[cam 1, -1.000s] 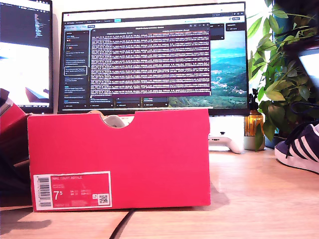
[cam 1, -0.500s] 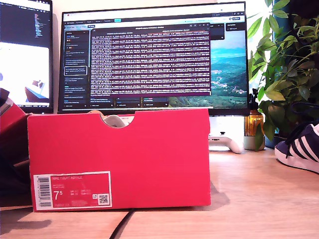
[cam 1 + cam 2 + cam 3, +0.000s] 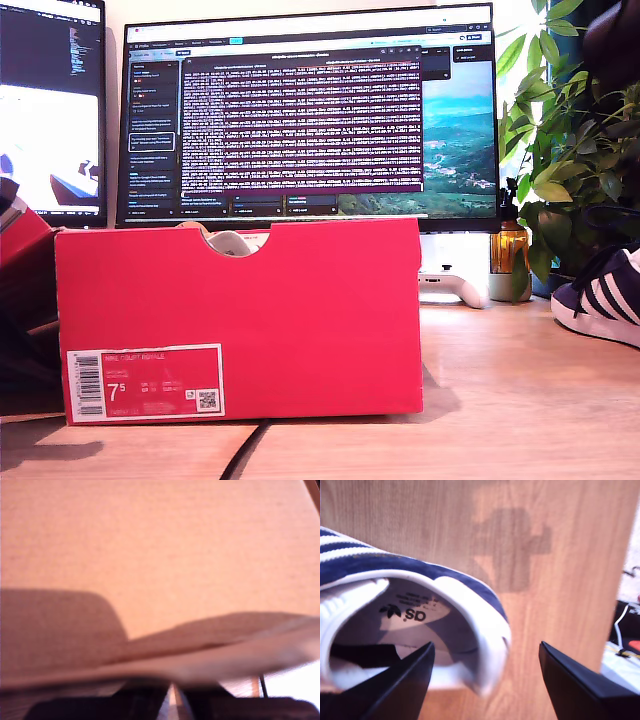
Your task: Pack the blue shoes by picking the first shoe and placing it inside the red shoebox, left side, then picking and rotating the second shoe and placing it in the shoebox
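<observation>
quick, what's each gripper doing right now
My first gripper: cannot be told; its view is blurred, close on a pale sheet of paper or card.
My second gripper: open, holding nothing, one finger over the opening of the navy-blue suede sneaker.

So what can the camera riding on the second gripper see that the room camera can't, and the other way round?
Only the second wrist view shows my second gripper, open, hovering at the shoe's heel, one finger over the white-lined opening with its printed insole.

Only the exterior view shows the red shoebox with its 7.5 label, the monitors, the plant and a white controller.

Both show the blue shoe, at the exterior view's right edge, and the wooden table.
</observation>
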Robot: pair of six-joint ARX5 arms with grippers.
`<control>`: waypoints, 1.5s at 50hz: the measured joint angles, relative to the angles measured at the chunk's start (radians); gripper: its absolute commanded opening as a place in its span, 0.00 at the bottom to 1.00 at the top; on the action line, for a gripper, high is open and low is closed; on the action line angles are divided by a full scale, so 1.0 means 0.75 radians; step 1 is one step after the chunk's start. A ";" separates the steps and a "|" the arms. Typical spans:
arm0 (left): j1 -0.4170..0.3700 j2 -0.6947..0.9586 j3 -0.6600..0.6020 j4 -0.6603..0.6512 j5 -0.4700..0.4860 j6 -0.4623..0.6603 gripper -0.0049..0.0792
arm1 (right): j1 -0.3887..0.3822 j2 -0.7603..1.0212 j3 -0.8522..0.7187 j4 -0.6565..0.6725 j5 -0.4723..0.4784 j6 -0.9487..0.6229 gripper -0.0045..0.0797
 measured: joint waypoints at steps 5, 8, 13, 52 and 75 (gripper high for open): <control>0.000 0.000 0.000 0.000 0.000 0.001 0.04 | -0.002 0.027 -0.020 0.052 -0.036 0.001 0.77; 0.000 0.000 0.000 0.000 0.000 0.001 0.04 | -0.002 0.049 -0.043 0.091 -0.066 0.002 0.77; 0.000 0.000 0.000 0.000 0.000 0.000 0.04 | -0.015 0.069 -0.105 0.147 -0.125 0.005 0.77; 0.000 0.000 0.000 0.000 0.000 0.001 0.04 | -0.069 0.086 -0.119 0.050 -0.085 -0.453 0.04; 0.000 0.000 0.000 0.000 0.000 0.000 0.04 | -0.063 0.104 0.276 0.143 -0.319 -1.415 0.04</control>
